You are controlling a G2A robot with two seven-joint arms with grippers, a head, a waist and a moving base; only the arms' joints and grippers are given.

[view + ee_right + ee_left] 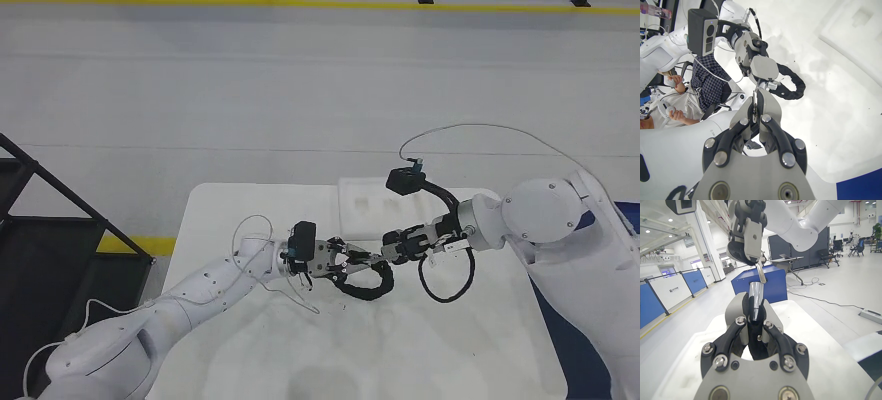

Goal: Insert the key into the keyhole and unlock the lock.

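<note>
Left wrist view, nearest first: the left tool is clamped on a short polished chrome lock cylinder, its two fingers pressed against the cylinder's sides around the nearer half. The cylinder's long axis runs straight out from the tool, and its free end points away towards the other arm. Just beyond that free end is a flat silver metal key. Its blade is nearly in line with the cylinder but slightly tilted. The tip points at the cylinder and lies right at the rim of the end face; whether it has entered the keyhole cannot be told. The key's head is pinched in the right tool, which grips it firmly directly past the cylinder. In the right wrist view the key shows edge-on inside that grip, blade aimed at the cylinder. A thick black fabric-sleeved cable loop curls out from the cylinder to one side. In the top view both tools meet nose to nose at the cylinder, above the middle of a white rectangular desk. Beyond the cylinder, at the desk's far edge, lies a white foam tray with shallow moulded recesses.
</note>
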